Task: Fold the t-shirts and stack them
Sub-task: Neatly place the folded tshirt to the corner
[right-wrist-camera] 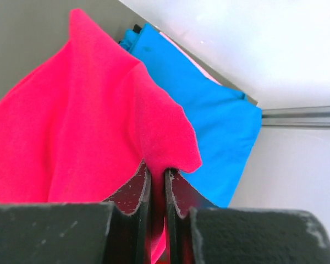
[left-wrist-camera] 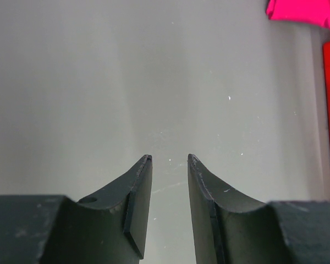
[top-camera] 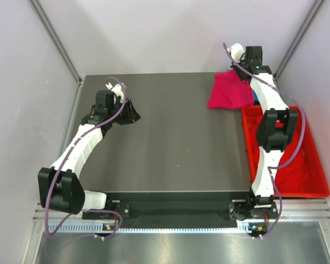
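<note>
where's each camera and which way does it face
Top external: above, behind the bases, looking down at the table; both arms show.
Left wrist: on that arm, looking across the table; open left gripper shows.
Right wrist: on that arm, facing the far corner; right gripper pinches the pink t-shirt, blue t-shirt beyond.
All three share the pink t-shirt.

Looked like a robotics lab test cell. Was boxed in at nine, twelve and three o'clock by plain white panels [top-camera: 154, 33] on aluminium posts [top-camera: 58, 41]. Held a dark grey table [top-camera: 176, 143], with left arm [top-camera: 80, 146] at seven o'clock and right arm [top-camera: 264, 159] at five, bolted by a slotted metal rail [top-camera: 176, 228].
</note>
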`<state>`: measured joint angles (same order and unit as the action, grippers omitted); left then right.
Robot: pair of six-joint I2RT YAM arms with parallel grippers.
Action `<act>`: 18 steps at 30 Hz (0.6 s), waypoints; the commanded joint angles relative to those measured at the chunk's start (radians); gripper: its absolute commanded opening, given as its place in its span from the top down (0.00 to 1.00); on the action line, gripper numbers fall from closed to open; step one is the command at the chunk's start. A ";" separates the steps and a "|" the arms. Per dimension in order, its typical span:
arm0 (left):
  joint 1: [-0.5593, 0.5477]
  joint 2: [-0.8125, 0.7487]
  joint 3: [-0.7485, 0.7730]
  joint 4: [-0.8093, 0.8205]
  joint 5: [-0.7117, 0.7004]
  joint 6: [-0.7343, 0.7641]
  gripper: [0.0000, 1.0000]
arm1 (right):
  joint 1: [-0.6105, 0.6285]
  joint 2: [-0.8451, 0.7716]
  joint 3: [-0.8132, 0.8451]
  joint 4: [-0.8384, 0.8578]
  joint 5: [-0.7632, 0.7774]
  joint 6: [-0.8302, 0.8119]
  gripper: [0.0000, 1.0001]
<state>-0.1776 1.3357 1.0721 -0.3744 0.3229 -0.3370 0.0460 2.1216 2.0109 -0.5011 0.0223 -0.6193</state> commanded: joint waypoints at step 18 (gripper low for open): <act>0.006 -0.026 0.000 0.037 0.045 0.004 0.62 | -0.161 0.139 0.347 0.027 -0.222 -0.080 1.00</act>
<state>-0.1776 1.3266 1.0721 -0.3740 0.3508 -0.3374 -0.0887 2.2524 2.2940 -0.5179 -0.1398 -0.6811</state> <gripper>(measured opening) 0.376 0.054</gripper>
